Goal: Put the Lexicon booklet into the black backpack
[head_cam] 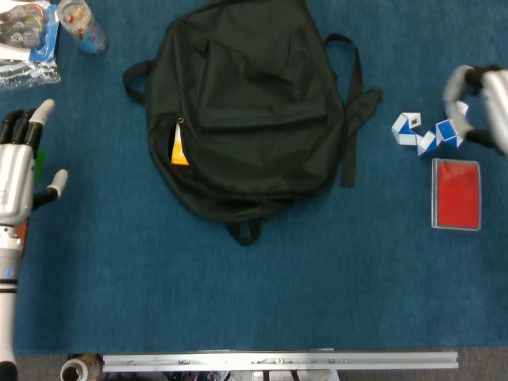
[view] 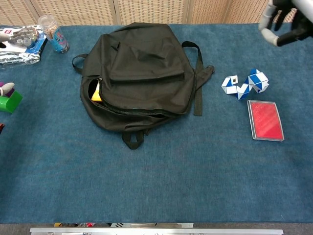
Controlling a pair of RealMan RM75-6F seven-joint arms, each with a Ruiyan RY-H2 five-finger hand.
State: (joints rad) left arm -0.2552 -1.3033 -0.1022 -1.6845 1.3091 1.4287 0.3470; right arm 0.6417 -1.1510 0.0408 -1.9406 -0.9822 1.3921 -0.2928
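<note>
The black backpack (head_cam: 246,119) (view: 139,78) lies flat in the middle of the blue table. A yellow-orange booklet corner (head_cam: 179,151) (view: 96,94) shows in the zipped slit on its left side. My right hand (head_cam: 490,103) (view: 292,34) is far off to the right, above the puzzle, thumb and index fingertip together and holding nothing. My left hand (head_cam: 16,171) hovers at the left edge, well clear of the bag, fingers spread and empty. The chest view shows only two fingertips of it.
A blue-and-white snake puzzle (head_cam: 432,131) (view: 244,84) and a red case (head_cam: 456,193) (view: 265,120) lie right of the bag. A bottle (head_cam: 79,24) (view: 54,32), foil packets (head_cam: 28,40) and a green block (view: 10,102) sit at the left. A metal rail (head_cam: 278,361) lines the front edge.
</note>
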